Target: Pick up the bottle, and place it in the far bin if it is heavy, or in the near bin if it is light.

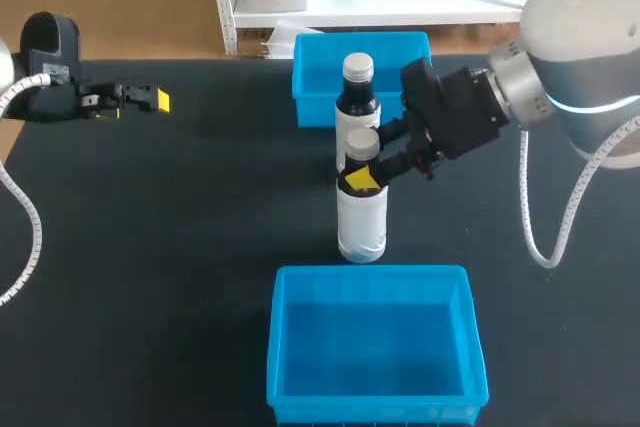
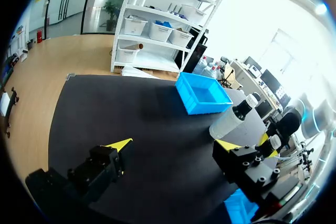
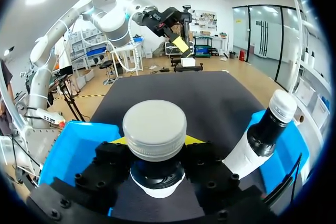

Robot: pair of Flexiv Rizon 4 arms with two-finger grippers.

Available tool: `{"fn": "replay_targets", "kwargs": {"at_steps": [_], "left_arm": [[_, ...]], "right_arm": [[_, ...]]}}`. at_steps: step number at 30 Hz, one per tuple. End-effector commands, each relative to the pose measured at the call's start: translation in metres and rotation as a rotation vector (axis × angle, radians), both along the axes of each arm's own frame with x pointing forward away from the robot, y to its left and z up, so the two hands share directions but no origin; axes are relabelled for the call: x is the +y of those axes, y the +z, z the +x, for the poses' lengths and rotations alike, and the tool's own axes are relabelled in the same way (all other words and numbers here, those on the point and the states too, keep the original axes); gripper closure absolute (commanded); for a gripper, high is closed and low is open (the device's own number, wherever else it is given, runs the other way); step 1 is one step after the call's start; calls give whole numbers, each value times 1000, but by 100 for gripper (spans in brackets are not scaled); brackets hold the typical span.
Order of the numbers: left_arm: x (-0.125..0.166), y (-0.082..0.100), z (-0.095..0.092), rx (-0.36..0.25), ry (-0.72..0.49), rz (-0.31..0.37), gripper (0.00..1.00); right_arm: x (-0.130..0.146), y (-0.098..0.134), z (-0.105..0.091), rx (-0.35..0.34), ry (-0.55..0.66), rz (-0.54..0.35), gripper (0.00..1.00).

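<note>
Bottle [image 1: 361, 202] first: dark, with a white cap [image 1: 361, 143] and a white label [image 1: 362, 229], it stands upright near the middle of the table [image 1: 180, 247], between the two bins and closer to the near one. The right gripper [image 1: 372, 157] comes in from the table's right edge. Its jaws are narrowed onto the neck just under the cap, one finger on each side, as the right wrist view also shows. Whether the base has left the tabletop I cannot tell; it looks to be resting there or barely raised.

As I judge it, the grasp is made and the rest is yet to do: the lift, the weighing by feel, and the choice of bin. Nothing visible settles heavy or light. A second bottle [image 1: 357, 107] of the same kind stands just behind, a little in front of the far bin [image 1: 312, 62] at the table's far edge. The near bin [image 1: 372, 272] sits at the near edge and holds nothing that I can see.

The left gripper [image 1: 158, 100] hangs over the table's far left corner, jaws wide apart, nothing between them.

On the labels of both bottles I can read no writing or brand; they show as plain white.
</note>
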State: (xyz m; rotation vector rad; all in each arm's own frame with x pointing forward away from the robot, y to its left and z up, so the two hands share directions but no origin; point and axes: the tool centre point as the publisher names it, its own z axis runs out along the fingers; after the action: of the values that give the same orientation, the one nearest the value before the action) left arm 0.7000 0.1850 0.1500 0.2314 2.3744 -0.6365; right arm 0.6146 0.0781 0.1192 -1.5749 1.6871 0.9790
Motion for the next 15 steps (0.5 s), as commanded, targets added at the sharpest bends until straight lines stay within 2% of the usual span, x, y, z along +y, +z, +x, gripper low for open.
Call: {"fn": "replay_targets", "kwargs": {"at_steps": [1, 8, 15], "left_arm": [[0, 0, 0, 0, 0, 0, 0], [0, 0, 0, 0, 0, 0, 0], [0, 0, 0, 0, 0, 0, 0]], "right_arm": [[-2, 9, -4, -21, -6, 5, 100], [-7, 48, -11, -80, -21, 22, 100], [-9, 92, -32, -132, -19, 34, 100]]}}
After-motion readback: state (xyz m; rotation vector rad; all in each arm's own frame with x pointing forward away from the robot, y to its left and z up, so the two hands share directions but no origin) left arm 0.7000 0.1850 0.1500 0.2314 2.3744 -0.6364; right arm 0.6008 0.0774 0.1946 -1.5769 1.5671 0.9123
